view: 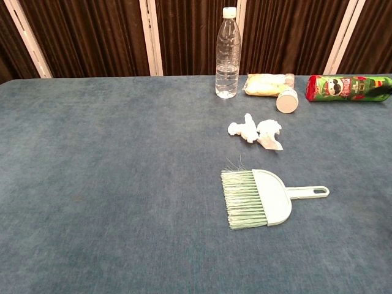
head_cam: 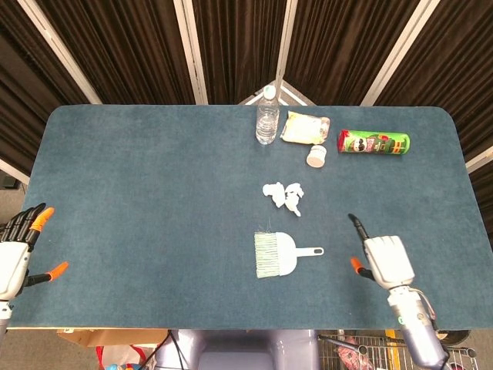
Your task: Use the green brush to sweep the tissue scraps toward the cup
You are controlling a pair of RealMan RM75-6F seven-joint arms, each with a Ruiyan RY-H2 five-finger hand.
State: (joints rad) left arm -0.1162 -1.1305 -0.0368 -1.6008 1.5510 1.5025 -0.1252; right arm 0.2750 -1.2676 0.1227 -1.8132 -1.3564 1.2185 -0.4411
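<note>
Bright, even, sharp; faint shadows.

blue table (head_cam: 139, 193), green brush (head_cam: 276, 253), tissue scraps (head_cam: 283, 195), cup (head_cam: 316, 156), bottle (head_cam: 266, 116)

Pale green brush (head_cam: 276, 253) flat on the blue surface (head_cam: 139, 193), bristles left, handle right, crumpled white tissue scraps (head_cam: 283, 195) just beyond it, small white cup (head_cam: 316, 156) tipped on its side farther back

A dark teal felt-like table top (head_cam: 154, 193) is seen. Pale mint green is shown by the flat plastic brush (head_cam: 276, 254), white by the crumpled tissue scraps (head_cam: 283, 194) and the small cup (head_cam: 316, 156). The lying cylindrical can (head_cam: 373, 142) is coloured green with red.
</note>
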